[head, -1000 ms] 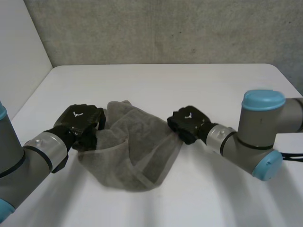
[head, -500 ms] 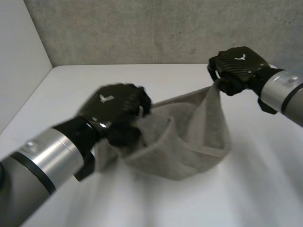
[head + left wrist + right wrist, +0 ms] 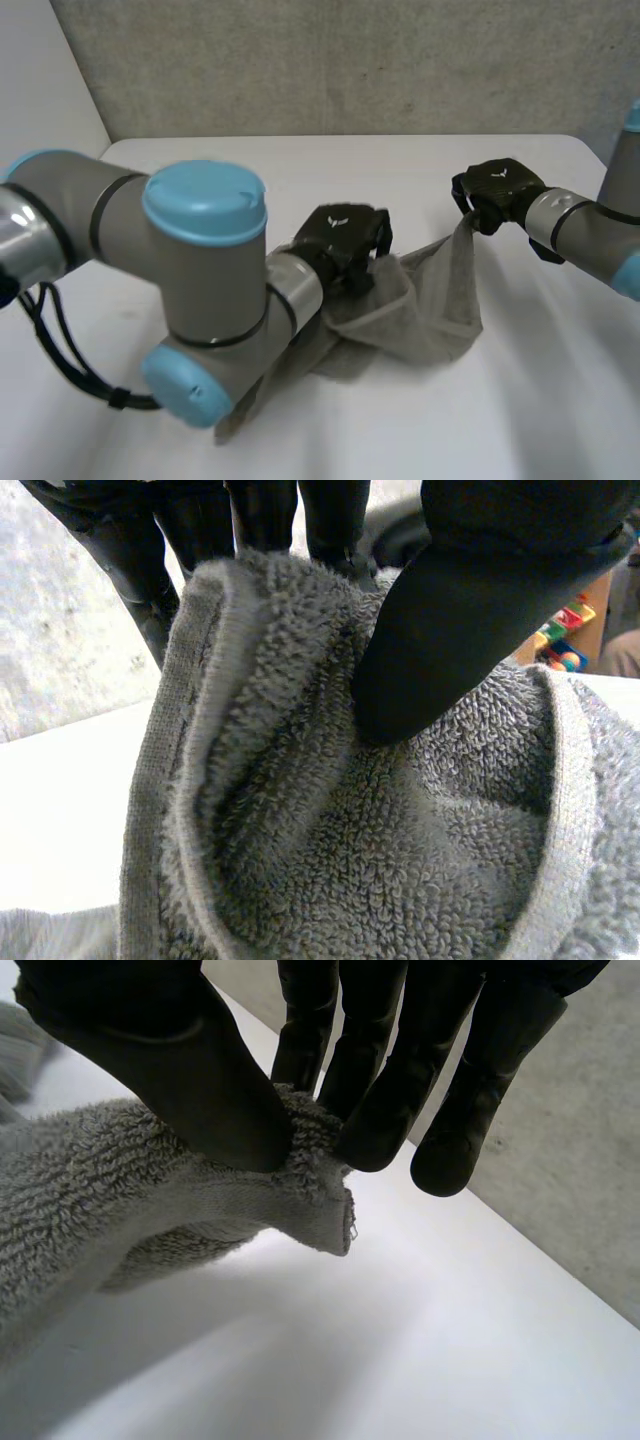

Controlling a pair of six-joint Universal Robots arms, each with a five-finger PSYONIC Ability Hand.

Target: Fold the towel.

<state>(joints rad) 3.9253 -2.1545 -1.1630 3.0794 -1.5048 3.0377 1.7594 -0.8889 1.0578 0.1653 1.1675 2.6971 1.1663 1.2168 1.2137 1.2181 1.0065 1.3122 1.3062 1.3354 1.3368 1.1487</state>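
White table [image 3: 500, 420] | rough grey wall [image 3: 350, 60] behind | towel [image 3: 430, 320] half aloft

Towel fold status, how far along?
Done: grasping. The right hand pinches a corner of the towel between thumb and fingers; the left hand pinches a hemmed edge. In hand: the towel hangs bunched and sagging between the two raised hands, its lower part on the table. Left: the fold itself. No flat layer or crease shows, so it likely needs spreading, folding over and releasing.
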